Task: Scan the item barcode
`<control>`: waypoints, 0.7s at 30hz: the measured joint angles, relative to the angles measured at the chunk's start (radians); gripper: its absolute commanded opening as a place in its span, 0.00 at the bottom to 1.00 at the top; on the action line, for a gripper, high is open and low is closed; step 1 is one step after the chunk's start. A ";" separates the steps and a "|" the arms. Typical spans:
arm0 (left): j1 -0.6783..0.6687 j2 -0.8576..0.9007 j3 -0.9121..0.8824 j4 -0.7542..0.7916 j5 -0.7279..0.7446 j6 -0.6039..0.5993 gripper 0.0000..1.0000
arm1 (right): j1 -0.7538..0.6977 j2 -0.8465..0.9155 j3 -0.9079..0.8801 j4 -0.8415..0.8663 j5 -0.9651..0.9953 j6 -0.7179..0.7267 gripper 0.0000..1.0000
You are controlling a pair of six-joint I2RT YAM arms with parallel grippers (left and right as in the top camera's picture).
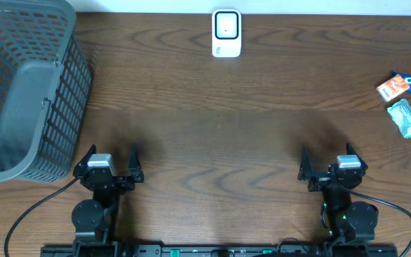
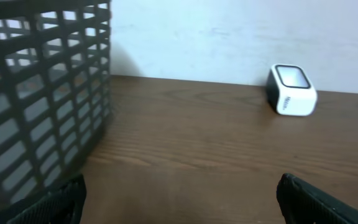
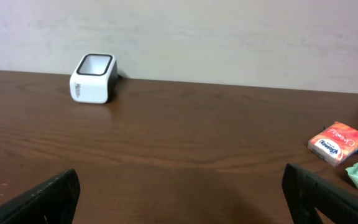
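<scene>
While L wrist cam shows basket (image 2: 42, 93) left of left claw (image 2: 180, 196), R wrist cam shows snack packs (image 3: 333, 143) right of right claw (image 3: 179, 186). Both claws open; basket floor bare.

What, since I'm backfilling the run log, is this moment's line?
left gripper: open, empty | right gripper: open, empty | scanner: far edge | packets: right edge, untouched

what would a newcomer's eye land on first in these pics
Most likely the big grey mesh basket filling the far-left corner of the table, then the small white scanner standing alone at the middle of the far edge. A cluster of colourful packets lies at the right edge, while the left gripper and right gripper sit open and empty at the near side.
</scene>
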 measured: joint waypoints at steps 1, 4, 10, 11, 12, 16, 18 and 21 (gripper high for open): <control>0.007 0.000 0.000 -0.001 -0.003 0.001 0.98 | 0.000 0.000 0.000 0.000 0.000 0.000 0.99; 0.029 0.000 0.000 -0.003 -0.012 0.019 0.98 | 0.000 0.000 0.000 0.000 0.000 0.000 0.99; 0.036 0.000 0.000 -0.004 -0.019 0.109 0.98 | 0.000 0.000 0.000 0.000 0.000 0.000 0.99; 0.036 0.000 0.000 -0.004 -0.023 0.114 0.98 | 0.000 0.000 0.000 0.000 0.000 0.000 0.99; 0.036 0.000 0.000 -0.005 -0.028 0.127 0.97 | 0.000 0.000 0.000 0.000 0.000 0.000 0.99; 0.036 0.000 0.001 -0.005 -0.042 0.108 0.98 | 0.000 0.000 0.000 0.000 0.000 0.000 0.99; 0.036 0.000 0.001 -0.005 -0.045 0.085 0.98 | 0.000 0.000 0.000 0.000 0.000 0.000 0.99; 0.036 0.000 0.001 -0.005 -0.045 0.056 0.98 | 0.000 0.000 0.000 0.000 0.000 0.000 0.99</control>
